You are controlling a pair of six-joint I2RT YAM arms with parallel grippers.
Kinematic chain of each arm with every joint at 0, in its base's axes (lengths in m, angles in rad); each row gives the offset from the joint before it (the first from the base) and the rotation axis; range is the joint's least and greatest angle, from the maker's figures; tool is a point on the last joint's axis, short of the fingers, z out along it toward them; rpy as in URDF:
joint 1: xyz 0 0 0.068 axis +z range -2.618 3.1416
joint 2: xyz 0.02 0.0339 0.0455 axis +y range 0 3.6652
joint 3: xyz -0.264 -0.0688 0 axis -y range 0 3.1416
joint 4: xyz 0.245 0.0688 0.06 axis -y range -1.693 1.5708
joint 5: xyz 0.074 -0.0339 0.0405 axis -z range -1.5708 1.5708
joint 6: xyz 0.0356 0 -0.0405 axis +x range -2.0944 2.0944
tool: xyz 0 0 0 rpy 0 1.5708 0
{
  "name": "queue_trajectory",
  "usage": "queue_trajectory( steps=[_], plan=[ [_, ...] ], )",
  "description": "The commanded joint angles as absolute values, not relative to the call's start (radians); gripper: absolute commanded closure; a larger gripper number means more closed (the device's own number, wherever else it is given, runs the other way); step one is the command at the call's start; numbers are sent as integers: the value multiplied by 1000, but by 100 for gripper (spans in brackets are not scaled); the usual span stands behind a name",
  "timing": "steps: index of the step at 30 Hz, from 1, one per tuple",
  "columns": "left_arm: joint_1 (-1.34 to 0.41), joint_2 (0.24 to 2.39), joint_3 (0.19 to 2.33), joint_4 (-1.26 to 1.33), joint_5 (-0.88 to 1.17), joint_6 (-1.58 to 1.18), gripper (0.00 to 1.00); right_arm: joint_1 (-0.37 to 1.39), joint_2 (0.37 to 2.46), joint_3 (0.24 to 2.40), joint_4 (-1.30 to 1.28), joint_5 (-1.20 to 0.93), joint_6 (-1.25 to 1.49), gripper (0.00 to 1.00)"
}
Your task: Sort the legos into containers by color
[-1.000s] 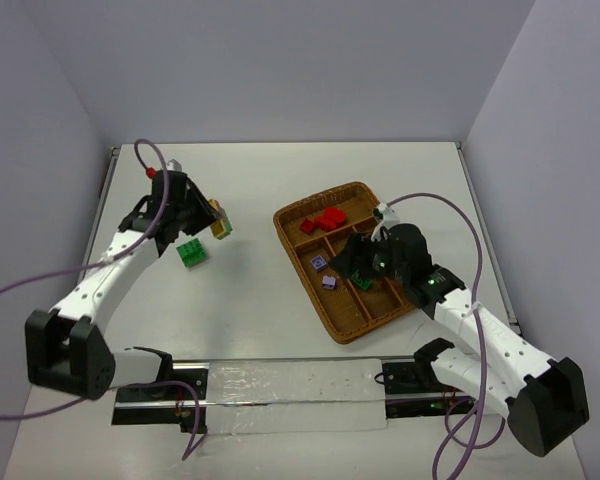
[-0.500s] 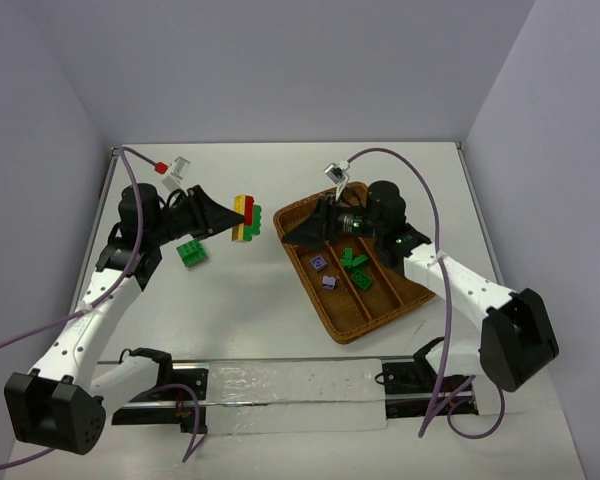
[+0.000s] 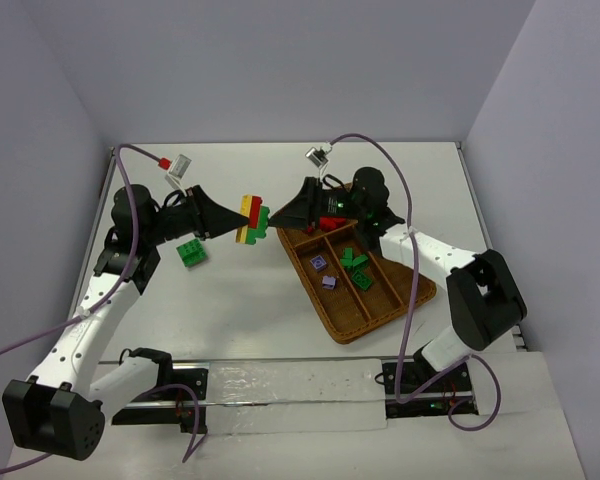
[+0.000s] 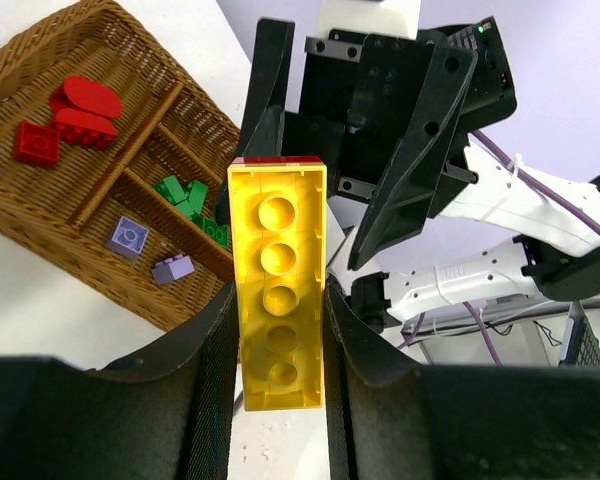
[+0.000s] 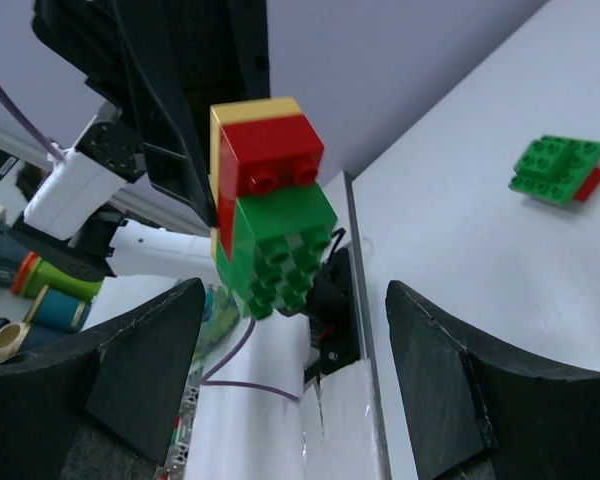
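Note:
My left gripper [image 3: 242, 220] is shut on a clump of legos, held in the air left of the tray. The clump's yellow brick [image 4: 278, 290] sits between the fingers, with red and green bricks [image 5: 270, 220] stacked on it. My right gripper [image 5: 295, 340] is open and faces the clump's green end, apart from it. A green clump with a red piece [image 3: 191, 252] lies on the table. The wicker tray [image 3: 385, 318] holds red bricks [image 4: 75, 110], green bricks [image 3: 358, 265] and pale purple bricks [image 3: 320, 263] in separate compartments.
Purple cables loop over both arms and off the table's sides. A clear strip [image 3: 290, 395] runs along the near edge between the arm bases. Walls close the table at the back and on both sides.
The left gripper lifted the clump and carried it right toward the tray. The right arm swung from over the tray's green slot up and left to face the clump.

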State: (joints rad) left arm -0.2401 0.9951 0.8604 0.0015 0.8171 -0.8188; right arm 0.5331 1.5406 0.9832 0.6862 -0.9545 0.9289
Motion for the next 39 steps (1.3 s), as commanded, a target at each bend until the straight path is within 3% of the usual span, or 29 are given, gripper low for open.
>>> queue_trajectory(
  steps=[1, 5, 7, 9, 15, 17, 22, 25, 31, 39],
  plan=[
    [-232, 977, 870, 83, 870, -839, 100, 555, 1565, 1067, 809, -982, 987, 20],
    [-233, 958, 863, 78, 861, -831, 100, 559, 1591, 1068, 915, -988, 1072, 28],
    [-232, 948, 847, 96, 865, -844, 100, 569, 1598, 1083, 923, -989, 1084, 35],
    [-232, 945, 847, 100, 868, -848, 100, 580, 1612, 1101, 927, -999, 1095, 49],
    [-232, 948, 867, 68, 851, -827, 100, 591, 1623, 1089, 946, -997, 1111, 74],
    [-232, 945, 868, 60, 839, -822, 100, 589, 1621, 1072, 948, -985, 1111, 87],
    [-229, 937, 873, 51, 815, -822, 100, 579, 1608, 1013, 940, -941, 1106, 99],
    [-215, 932, 891, -3, 776, -774, 100, 572, 1571, 978, 871, -883, 1055, 100],
    [-157, 917, 894, -31, 773, -769, 100, 572, 1451, 1015, 422, -724, 800, 100],
    [-140, 922, 896, -10, 744, -790, 100, 569, 1357, 1054, 106, -538, 627, 100]
  ],
)
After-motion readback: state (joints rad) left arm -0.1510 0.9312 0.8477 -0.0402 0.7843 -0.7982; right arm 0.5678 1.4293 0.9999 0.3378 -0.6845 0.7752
